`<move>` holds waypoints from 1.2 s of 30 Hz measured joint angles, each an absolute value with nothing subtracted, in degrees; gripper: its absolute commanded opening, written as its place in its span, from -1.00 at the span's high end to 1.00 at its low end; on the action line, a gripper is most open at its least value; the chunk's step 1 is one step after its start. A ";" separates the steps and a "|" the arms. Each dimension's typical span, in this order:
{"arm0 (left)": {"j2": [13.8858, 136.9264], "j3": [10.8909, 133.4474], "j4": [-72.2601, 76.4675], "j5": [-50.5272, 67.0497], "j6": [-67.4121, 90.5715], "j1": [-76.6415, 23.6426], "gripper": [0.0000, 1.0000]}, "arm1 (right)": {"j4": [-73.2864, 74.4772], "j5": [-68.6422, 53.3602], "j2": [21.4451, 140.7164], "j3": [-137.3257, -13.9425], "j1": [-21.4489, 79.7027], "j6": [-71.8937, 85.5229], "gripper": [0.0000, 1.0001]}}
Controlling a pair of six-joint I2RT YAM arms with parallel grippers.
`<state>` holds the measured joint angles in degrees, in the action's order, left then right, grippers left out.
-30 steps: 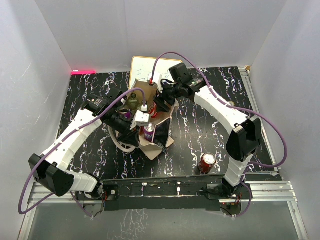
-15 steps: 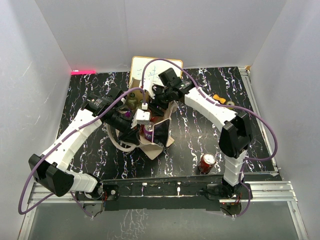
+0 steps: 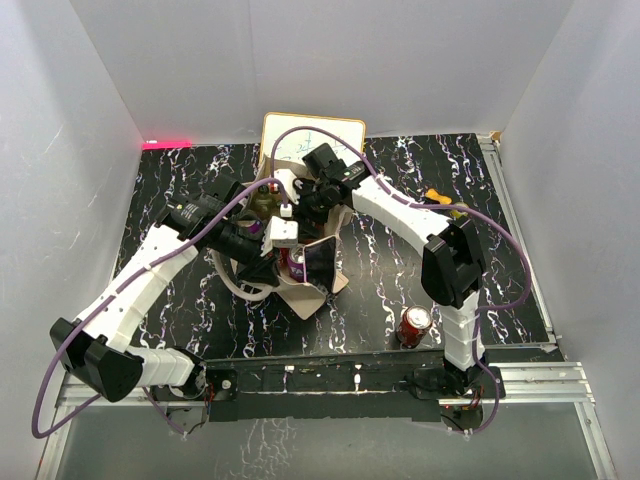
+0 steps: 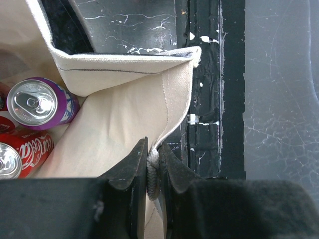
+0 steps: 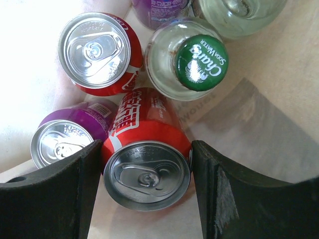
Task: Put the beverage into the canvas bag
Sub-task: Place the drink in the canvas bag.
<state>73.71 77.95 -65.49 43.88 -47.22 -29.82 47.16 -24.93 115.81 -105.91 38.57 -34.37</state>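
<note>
Bag [image 4: 124, 119] of beige canvas stood open on the marbled counter [image 3: 400, 260], left jaws pinching its rim, right jaws gripping a red can [image 5: 147, 172] inside beside a green-capped glass bottle [image 5: 199, 64].

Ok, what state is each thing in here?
Bag: open, rim pinched in left gripper.
Near red can: sealed, upright in bag, clamped by right gripper.
Far red can: sealed, in bag.
Purple can: sealed, in bag.
Bottle: capped, in bag.
Table can: upright, outside bag.
</note>
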 measured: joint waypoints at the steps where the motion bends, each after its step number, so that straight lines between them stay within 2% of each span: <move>1: 73.38 77.73 -65.17 43.77 -46.78 -29.78 1.00 | 47.40 -24.56 115.85 -106.10 38.74 -34.37 0.84; 17: 71.18 77.23 -62.26 43.46 -43.77 -27.20 1.00 | 48.58 -15.16 118.67 -108.36 43.16 -31.59 0.81; 24: 69.63 77.23 -61.32 42.83 -43.68 -26.92 1.00 | 49.71 -11.84 120.77 -110.63 44.34 -30.28 0.45; 32: 68.90 77.23 -60.38 42.44 -43.68 -26.68 1.00 | 50.02 -12.49 121.64 -111.33 44.51 -29.32 -0.17; 36: 68.79 77.23 -60.31 42.44 -43.75 -26.65 1.00 | 50.13 -12.88 121.64 -111.35 44.42 -28.45 -0.33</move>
<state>68.79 77.23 -60.31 42.44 -43.75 -26.65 50.13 -12.88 121.64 -111.35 44.42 -28.45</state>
